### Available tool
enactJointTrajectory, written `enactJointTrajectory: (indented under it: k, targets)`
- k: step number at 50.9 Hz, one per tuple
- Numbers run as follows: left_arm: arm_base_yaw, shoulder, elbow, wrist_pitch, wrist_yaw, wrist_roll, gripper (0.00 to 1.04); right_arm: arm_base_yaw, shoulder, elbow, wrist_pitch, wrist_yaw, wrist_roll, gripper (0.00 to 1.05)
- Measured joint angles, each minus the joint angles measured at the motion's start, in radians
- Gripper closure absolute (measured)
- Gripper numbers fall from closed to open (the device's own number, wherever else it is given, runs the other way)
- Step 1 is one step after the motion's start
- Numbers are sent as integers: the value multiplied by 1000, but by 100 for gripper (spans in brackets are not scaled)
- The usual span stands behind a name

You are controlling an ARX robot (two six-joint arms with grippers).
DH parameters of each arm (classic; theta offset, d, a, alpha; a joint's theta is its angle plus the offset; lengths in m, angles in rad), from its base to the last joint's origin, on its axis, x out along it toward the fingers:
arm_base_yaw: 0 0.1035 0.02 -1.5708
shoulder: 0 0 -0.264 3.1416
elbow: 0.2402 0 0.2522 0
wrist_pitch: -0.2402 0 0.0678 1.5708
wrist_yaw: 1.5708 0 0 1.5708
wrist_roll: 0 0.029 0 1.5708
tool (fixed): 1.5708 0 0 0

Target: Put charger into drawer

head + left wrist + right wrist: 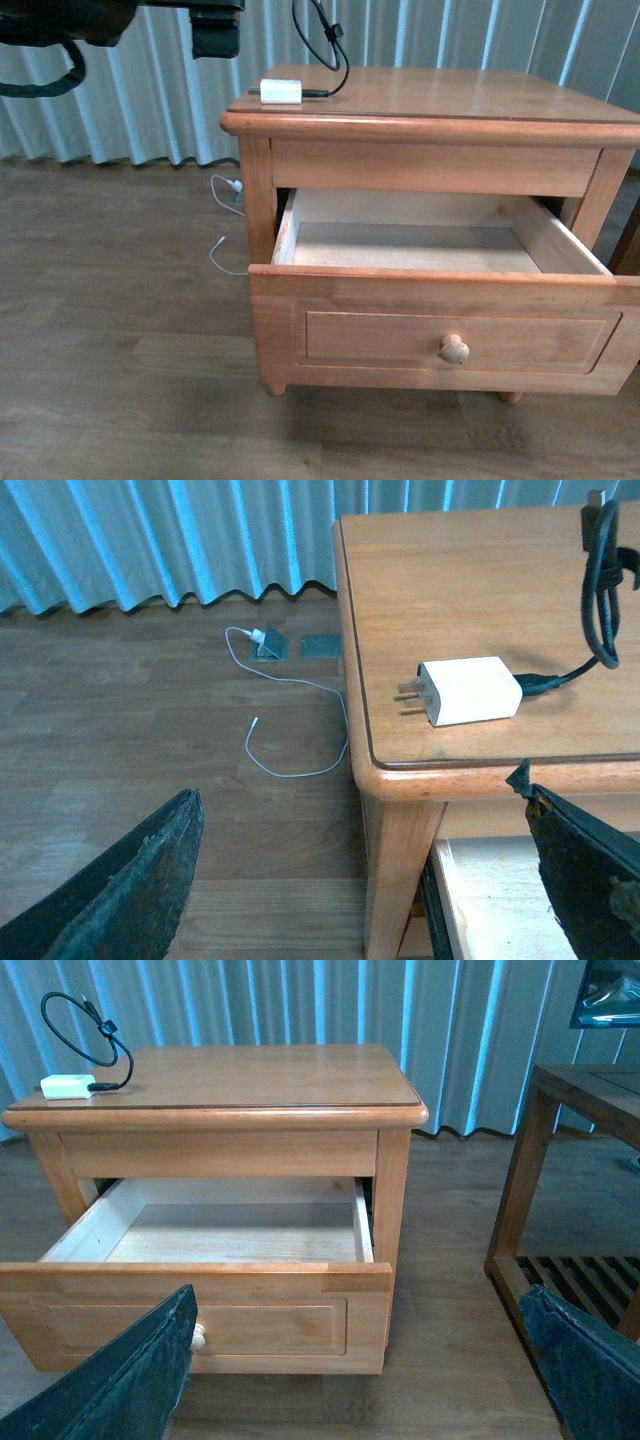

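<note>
The charger [281,92] [470,691] [66,1086], a white plug block, lies flat near the left front corner of the nightstand top. Its black cable [320,40] [600,580] rises from it in a loop. The drawer [450,330] [200,1310] is pulled far out, and its pale inside holds nothing. My left gripper [355,785] hovers open above and in front of that corner, short of the charger. My right gripper [357,1295] stands open in front of the nightstand, facing the drawer's right end, with nothing between its fingers.
A thin white cable [228,200] [290,730] lies on the wood floor left of the nightstand, plugged into a floor socket [268,645]. A pleated curtain [130,110] hangs behind. A second wooden table [580,1160] stands to the nightstand's right.
</note>
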Motion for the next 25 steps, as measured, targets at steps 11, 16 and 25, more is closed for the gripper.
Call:
enactJointTrajectory:
  k: [11, 16, 25]
  targets:
    - [-5, 209, 237, -72, -14, -19, 6, 0, 0, 0, 0, 0, 0, 8]
    - [-11, 274, 319, -91, -26, -19, 6, 0, 0, 0, 0, 0, 0, 8]
    - [-29, 376, 444, -112, -25, -44, 6, 0, 0, 0, 0, 0, 0, 8]
